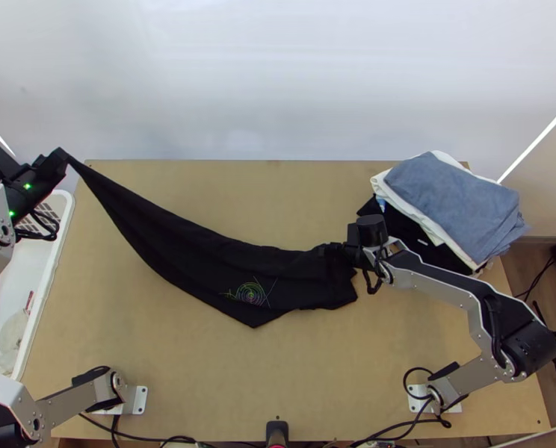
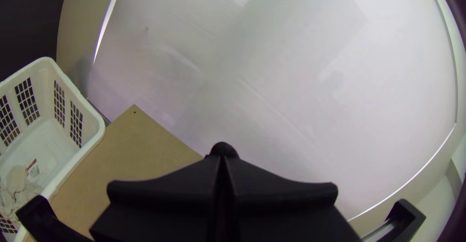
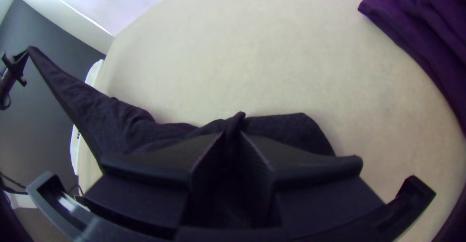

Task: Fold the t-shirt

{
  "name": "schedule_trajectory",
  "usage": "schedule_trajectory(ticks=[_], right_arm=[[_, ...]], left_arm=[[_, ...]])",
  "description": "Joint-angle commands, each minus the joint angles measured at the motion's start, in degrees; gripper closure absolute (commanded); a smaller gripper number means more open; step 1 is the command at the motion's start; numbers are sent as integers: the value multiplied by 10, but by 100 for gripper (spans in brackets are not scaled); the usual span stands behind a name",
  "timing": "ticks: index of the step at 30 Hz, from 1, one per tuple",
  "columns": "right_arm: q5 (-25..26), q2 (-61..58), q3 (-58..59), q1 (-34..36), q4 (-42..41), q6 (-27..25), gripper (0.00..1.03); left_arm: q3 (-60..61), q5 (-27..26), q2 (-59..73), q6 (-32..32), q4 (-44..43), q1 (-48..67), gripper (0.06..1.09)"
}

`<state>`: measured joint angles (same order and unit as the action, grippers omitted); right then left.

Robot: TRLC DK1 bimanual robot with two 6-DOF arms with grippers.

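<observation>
A light wooden table (image 1: 173, 366) stretches before a pale wall (image 1: 278, 82), a black t-shirt (image 1: 196, 261) slung across its middle, bunched lengthwise and drawn up into a narrow point over the far left corner. A white laundry basket (image 1: 59, 246) stands along the left edge, pale cloth (image 2: 22, 184) lying inside, while a stack of folded clothes (image 1: 457, 201), blue-grey over white over black, occupies the far right corner. The left gripper (image 1: 63, 153) is closed on the raised end of the shirt, clear of the tabletop; the right gripper (image 1: 328, 250) pinches the shirt low over the table, near its wider end, a small tuft poking up between its fingertips. Black against black, the left gripper's tips appear to hold a rounded bit of fabric. A colorful ringed design (image 1: 250, 293) marks the shirt's near side.
</observation>
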<state>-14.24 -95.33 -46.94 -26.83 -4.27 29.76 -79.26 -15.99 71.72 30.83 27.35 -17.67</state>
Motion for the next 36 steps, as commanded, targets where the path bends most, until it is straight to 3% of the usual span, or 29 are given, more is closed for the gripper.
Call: schedule_trajectory(ticks=[1,5,6,7,20,30,36], right_arm=[[4,-1,-10,-1,-5,-1,78],[9,14,-13,-3,-5,-1,82],[16,19,-14,-4,-6,-1,95],[23,25,-13,-5,-13,-1,100],[55,118,-105,-3,30,-1,100],[55,168,-303,13,51,11,100],[55,154,-465,44,90,46,100]], left_arm=[[-2,2,7,0,-2,4,105],[-1,2,7,0,-2,4,105],[-1,3,7,0,-2,4,105],[-1,3,7,-1,-2,4,105],[-9,3,14,0,-9,3,105],[-33,3,28,4,-9,-4,105],[-92,10,44,4,18,3,105]])
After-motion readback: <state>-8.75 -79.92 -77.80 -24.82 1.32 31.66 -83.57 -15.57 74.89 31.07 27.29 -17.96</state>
